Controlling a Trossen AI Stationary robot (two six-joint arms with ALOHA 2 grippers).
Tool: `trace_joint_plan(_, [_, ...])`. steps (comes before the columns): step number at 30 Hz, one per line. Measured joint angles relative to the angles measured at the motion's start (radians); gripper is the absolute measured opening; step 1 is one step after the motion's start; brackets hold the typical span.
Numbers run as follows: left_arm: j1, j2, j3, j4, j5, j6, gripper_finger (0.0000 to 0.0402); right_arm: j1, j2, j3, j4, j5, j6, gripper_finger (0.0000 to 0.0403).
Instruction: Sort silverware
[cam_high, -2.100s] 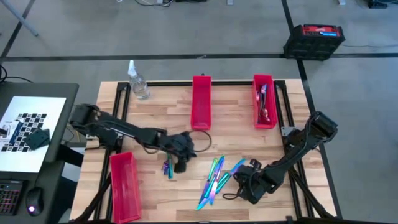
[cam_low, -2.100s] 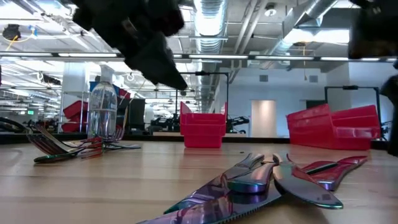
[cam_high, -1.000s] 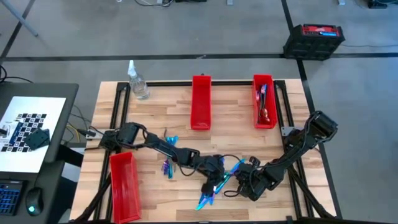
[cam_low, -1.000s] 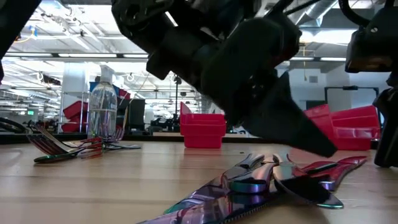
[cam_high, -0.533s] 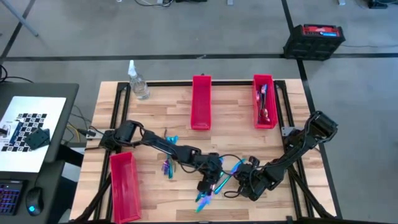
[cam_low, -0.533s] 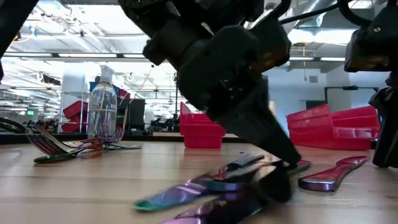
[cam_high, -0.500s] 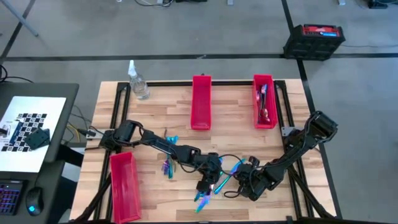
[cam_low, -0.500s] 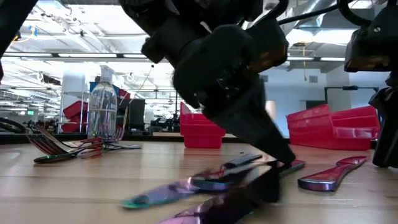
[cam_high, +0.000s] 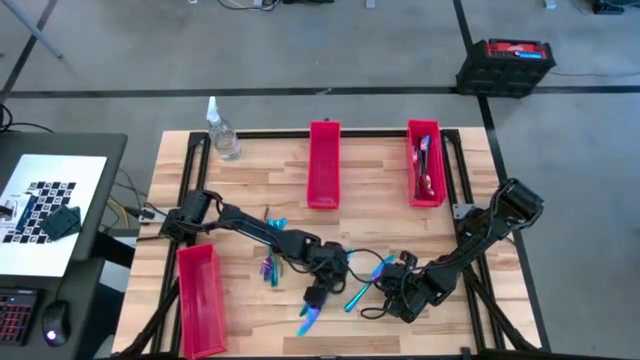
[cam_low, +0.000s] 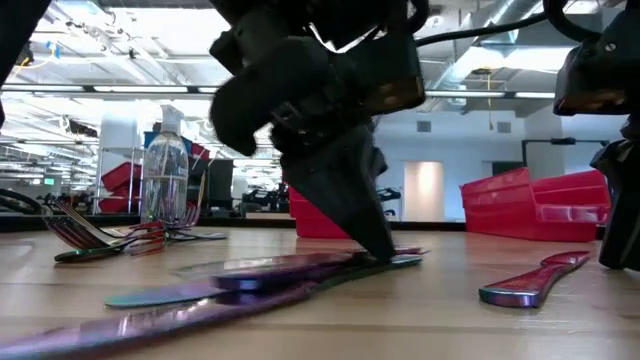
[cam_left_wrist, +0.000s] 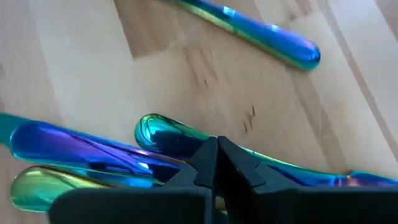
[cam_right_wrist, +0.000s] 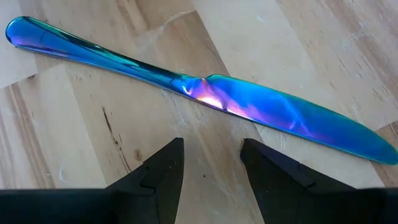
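Two dark arms meet low over the near half of a pale wooden table (cam_high: 380, 200), where the loose silverware lies. The left gripper (cam_high: 318, 293), fingertips pinched together with no gap, presses down on a bunch of knives (cam_low: 250, 275) lying flat near the front edge; whether it actually grips one cannot be told. The right gripper (cam_high: 390, 287) sits just beside it with its fingers parted over a single blue knife (cam_right_wrist: 205, 93) lying free on the boards. A second cluster, forks (cam_low: 90, 235) by the low view, lies apart toward the left. The back half of the tabletop offers open room between the bins.

Three red bins are on the table: a left bin (cam_high: 200, 298) reaching the front-left edge, a middle bin (cam_high: 322, 165) at the back centre, and a right bin (cam_high: 424, 165) at the back right holding several pieces of cutlery (cam_high: 423, 160). One clear spray bottle (cam_high: 222, 135) stands at the back-left corner. A black frame rims the table.

Grey floor with dark lines surrounds the table. A side desk (cam_high: 60, 190) with a checkered calibration sheet (cam_high: 45, 195) stands to the left, and a red-and-black case (cam_high: 505, 65) rests on the floor behind. The low view shows an open workshop with ceiling ducts and lights.
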Motion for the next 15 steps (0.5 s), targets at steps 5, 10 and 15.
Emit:
trace_joint_plan(5, [0.011,-0.016,-0.001,-0.031,0.001,-0.014,0.0,0.0,0.0,0.0,-0.004,0.0,0.0,0.0159])
trace_joint_plan(10, [0.031,-0.101,-0.018,0.003,-0.052,-0.05,0.0,0.0,0.0,0.0,-0.005,0.0,0.001,0.0159])
trace_joint_plan(15, [0.047,-0.155,-0.013,0.176,-0.085,-0.031,0.0,0.0,-0.003,0.0,-0.016,0.003,0.079,0.0159])
